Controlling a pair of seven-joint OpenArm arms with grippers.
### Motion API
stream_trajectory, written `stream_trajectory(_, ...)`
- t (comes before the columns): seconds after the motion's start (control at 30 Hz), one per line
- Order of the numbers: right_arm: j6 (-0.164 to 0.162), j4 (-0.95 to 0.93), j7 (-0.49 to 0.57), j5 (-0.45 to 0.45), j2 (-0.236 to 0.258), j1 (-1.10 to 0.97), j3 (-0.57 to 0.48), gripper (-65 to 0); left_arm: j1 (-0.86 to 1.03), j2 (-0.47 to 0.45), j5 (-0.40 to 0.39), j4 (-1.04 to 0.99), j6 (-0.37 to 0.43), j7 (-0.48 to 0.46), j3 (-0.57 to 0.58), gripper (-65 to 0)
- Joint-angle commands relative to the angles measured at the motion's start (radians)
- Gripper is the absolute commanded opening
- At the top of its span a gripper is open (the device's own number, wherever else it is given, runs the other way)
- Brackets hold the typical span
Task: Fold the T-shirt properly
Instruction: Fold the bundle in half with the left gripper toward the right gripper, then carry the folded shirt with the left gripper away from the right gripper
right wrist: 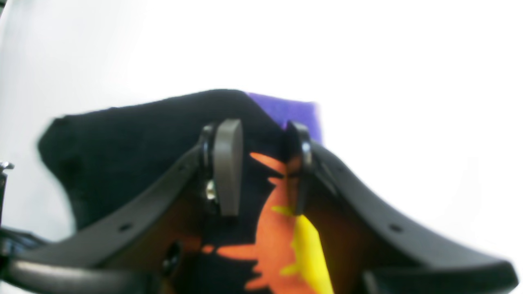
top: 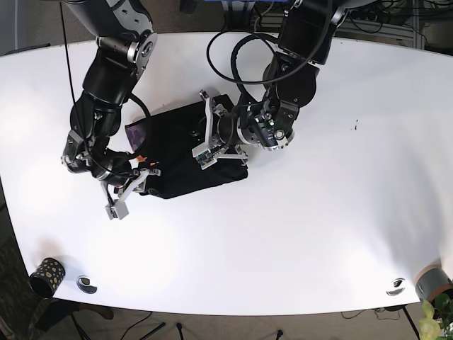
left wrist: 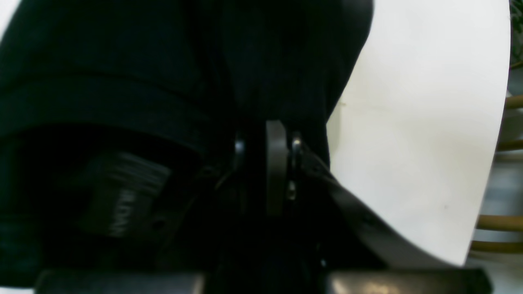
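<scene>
The soft black T-shirt (top: 187, 152) lies folded on the smooth white worktop (top: 318, 212), left gripper (left wrist: 265, 163) pinching it, right gripper (right wrist: 261, 167) jaws part shut on its edge.

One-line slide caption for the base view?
Both arms work a black T-shirt on the white table: right gripper at its edge, left gripper above it.

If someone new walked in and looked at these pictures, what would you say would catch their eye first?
Most likely the black T-shirt, folded into a compact dark rectangle near the middle of the white table, with both arms bent over it. Next, the orange and yellow print between the part-shut fingers of the right gripper at the shirt's edge. The left gripper sits pressed against dark cloth on the shirt's other side.
</scene>
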Motion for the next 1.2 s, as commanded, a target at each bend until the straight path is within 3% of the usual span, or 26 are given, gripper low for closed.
stream_trajectory(0.0, 0.006, -0.053, 0.090, -0.009, 0.022, 0.026, -0.036, -48.7, -0.016, -0.040, -0.021, -0.025, -0.001, -0.044, 0.001, -60.8)
stream_trajectory(0.13, 0.006, -0.138, 0.188, -0.022, 0.037, 0.023, -0.050, -48.8, -0.022, -0.099, -0.021, -0.074, -0.001, -0.097, 0.001, -60.8)
stream_trajectory(0.27, 0.006, -0.136, 0.188, -0.012, 0.054, 0.020, -0.050, -49.0, -0.058, -0.168, -0.020, -0.133, -0.001, -0.131, 0.007, -60.8)
stream_trajectory(0.53, 0.006, 0.067, 0.031, 0.087, 0.106, -0.038, -0.053, -49.0, -0.153, -0.298, -0.024, -0.173, -0.001, -0.142, -0.009, -61.0)
stream_trajectory(0.73, 0.006, 0.202, -0.024, 0.083, 0.103, -0.064, -0.055, -49.0, -0.128, -0.321, -0.023, 0.079, -0.001, -0.128, -0.136, -60.8)
stream_trajectory(0.83, 0.006, 0.200, -0.024, 0.081, 0.102, -0.056, -0.056, -48.8, -0.088, -0.314, -0.023, 0.205, -0.001, -0.071, -0.187, -60.8)
stream_trajectory(0.97, 0.006, 0.171, -0.005, 0.072, 0.098, -0.035, -0.150, -49.0, -0.050, -0.278, -0.020, 0.357, -0.001, 0.018, -0.213, -60.8)
stream_trajectory(1.17, 0.006, 0.099, 0.140, 0.060, 0.075, -0.023, -0.315, -49.0, 0.051, -0.255, -0.020, 0.461, -0.001, 0.065, -0.288, -60.8)
